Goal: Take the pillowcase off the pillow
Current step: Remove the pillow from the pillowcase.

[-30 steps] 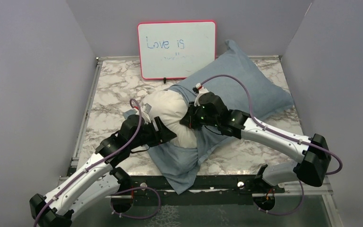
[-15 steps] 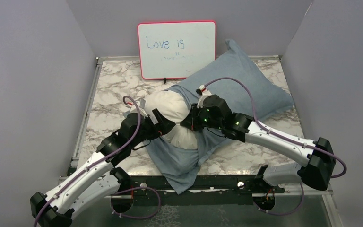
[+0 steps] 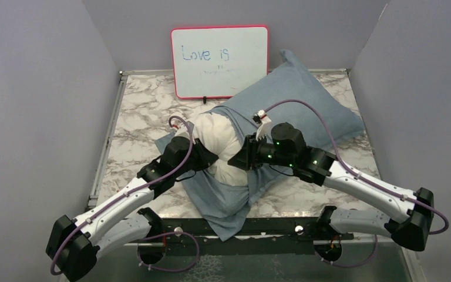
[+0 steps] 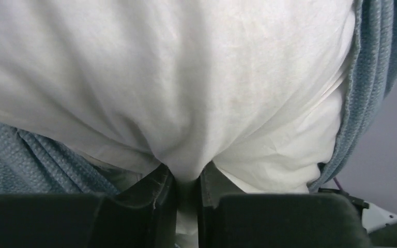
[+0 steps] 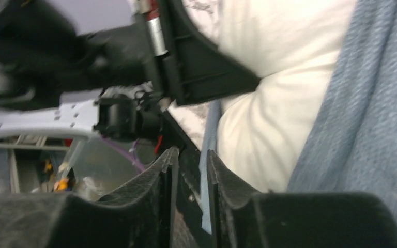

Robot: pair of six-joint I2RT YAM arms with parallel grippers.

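Left gripper (image 4: 185, 178): both black fingers (image 4: 155, 199) nearly together, with a fold of the plump white wrinkled-fabric pillow (image 4: 176, 77) pinched between the tips. The pillow fills most of the frame, and creases fan up from the pinch. Dusty blue-grey woven cloth pillowcase (image 4: 26, 160) is bunched under it lower left and gathered in ridges down the right edge. Plain grey wall (image 4: 387, 155) far right.

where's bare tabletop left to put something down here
Bare marble table sits far left, between the whiteboard and the left rail, and near right, between the pillowcase and the right arm. The middle is crowded: the left end effector and right end effector meet at the pillow.
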